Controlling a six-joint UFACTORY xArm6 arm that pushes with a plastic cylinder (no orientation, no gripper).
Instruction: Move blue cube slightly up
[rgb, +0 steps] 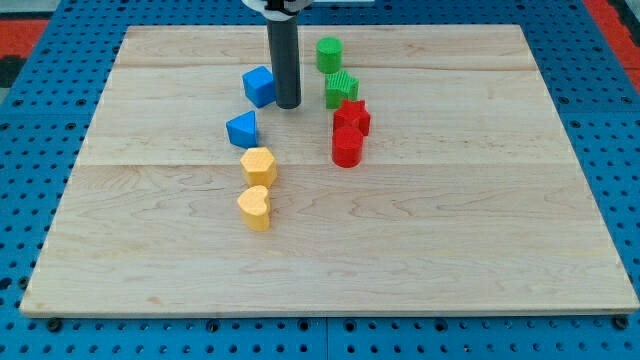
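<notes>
Nearest the camera lies the yellow heart (255, 207) on the tabletop (450, 250). I have no fingers, only a rod; my tip (288, 105) stands just right of the blue cube (259, 86), not below it. The upward push looks not yet begun.

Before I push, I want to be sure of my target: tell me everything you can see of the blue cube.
The blue cube is a small, solid-looking block of plain blue, matte like plastic, sitting flat on the wooden board but turned so a corner faces the camera. It lies in the board's upper part, left of centre. My tip stands just to its right, very close; whether they touch cannot be told. A second blue block sits apart below it.
</notes>
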